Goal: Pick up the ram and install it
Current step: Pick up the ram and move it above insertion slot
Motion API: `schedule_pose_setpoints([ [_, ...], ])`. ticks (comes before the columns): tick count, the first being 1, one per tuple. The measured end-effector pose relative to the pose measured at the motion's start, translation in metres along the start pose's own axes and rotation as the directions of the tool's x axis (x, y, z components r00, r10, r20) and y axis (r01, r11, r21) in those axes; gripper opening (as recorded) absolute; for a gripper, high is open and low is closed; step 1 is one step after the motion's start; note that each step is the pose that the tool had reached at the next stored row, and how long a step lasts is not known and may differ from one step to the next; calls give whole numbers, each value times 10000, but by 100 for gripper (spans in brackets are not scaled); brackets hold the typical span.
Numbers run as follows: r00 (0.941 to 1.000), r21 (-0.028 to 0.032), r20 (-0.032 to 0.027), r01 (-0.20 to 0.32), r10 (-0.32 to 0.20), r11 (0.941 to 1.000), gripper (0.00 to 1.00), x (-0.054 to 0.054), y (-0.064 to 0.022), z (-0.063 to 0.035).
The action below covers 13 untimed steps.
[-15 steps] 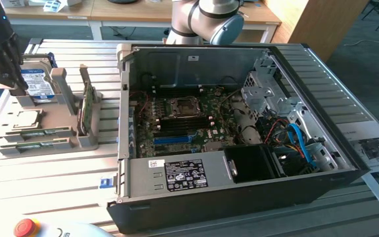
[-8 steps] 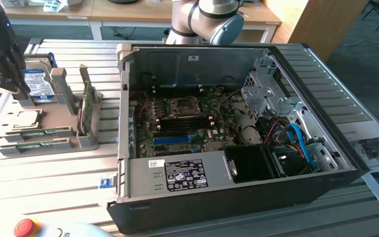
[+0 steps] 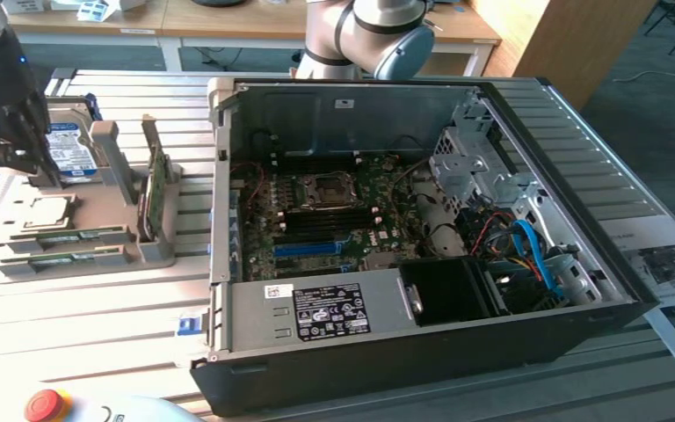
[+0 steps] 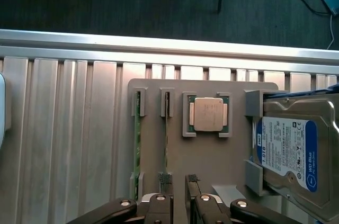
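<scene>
Ram (image 4: 166, 144), thin green stick, edge-on

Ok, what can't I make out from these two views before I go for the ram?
- Ram sticks, wrist view: seen edge-on, so chips and label are hidden; one stick's end sits behind the gripper.
- Memory slots on the motherboard, exterior view: too small to tell latch positions or whether any is filled.
- Hard drive, wrist view: cut off by the picture's edge.
</scene>
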<state>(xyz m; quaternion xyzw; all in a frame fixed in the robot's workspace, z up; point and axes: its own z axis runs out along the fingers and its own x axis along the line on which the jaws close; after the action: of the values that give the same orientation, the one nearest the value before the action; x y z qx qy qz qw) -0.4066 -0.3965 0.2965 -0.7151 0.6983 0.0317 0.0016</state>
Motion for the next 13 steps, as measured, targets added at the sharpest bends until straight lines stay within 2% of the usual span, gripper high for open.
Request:
schedule_pose_setpoints([
  [13, 10000, 0, 4, 0, 0, 10000, 24, 11, -10, 236],
])
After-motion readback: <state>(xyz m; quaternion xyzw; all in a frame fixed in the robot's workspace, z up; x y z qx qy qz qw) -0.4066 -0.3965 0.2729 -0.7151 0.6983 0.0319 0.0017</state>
